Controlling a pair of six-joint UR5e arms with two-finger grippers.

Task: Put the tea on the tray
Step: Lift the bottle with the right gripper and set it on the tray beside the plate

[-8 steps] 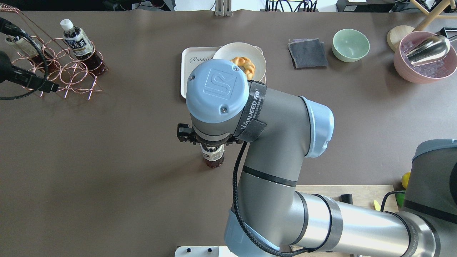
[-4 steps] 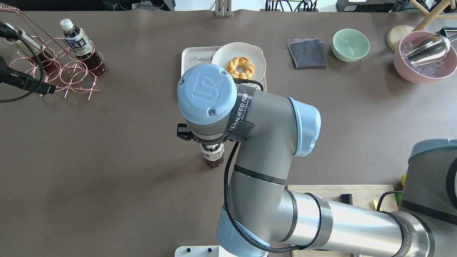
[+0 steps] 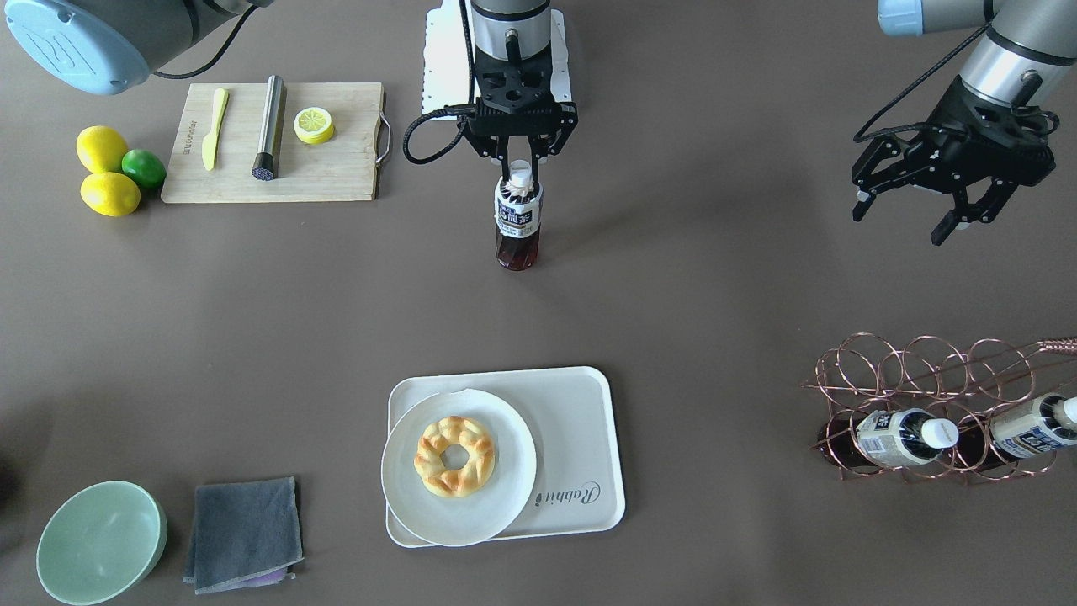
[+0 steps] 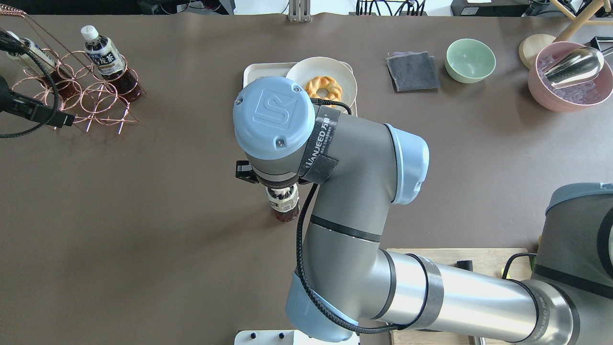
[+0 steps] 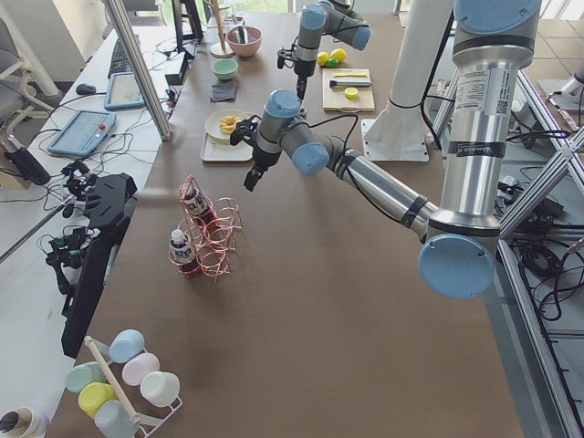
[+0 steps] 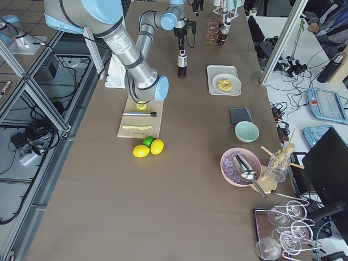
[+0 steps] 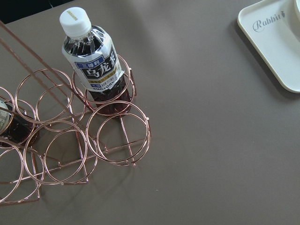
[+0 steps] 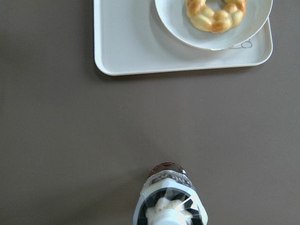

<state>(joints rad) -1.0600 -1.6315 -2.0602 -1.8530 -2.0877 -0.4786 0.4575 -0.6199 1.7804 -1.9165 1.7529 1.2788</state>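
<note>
Tray, mid far edge: grey script "Rabbit". Right arm strap: "WANJEED". Blue joint cap: embossed S-shaped logo. Racked bottle, far left corner: dark blue CJK characters on cream label; small print unreadable.

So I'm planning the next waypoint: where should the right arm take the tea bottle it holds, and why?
Probably carry it forward onto the tray, its bare strip by the "Rabbit" script. The right gripper clasps the tea at its cap, well short of the tray, and the plate with the doughnut covers the other side.
</note>
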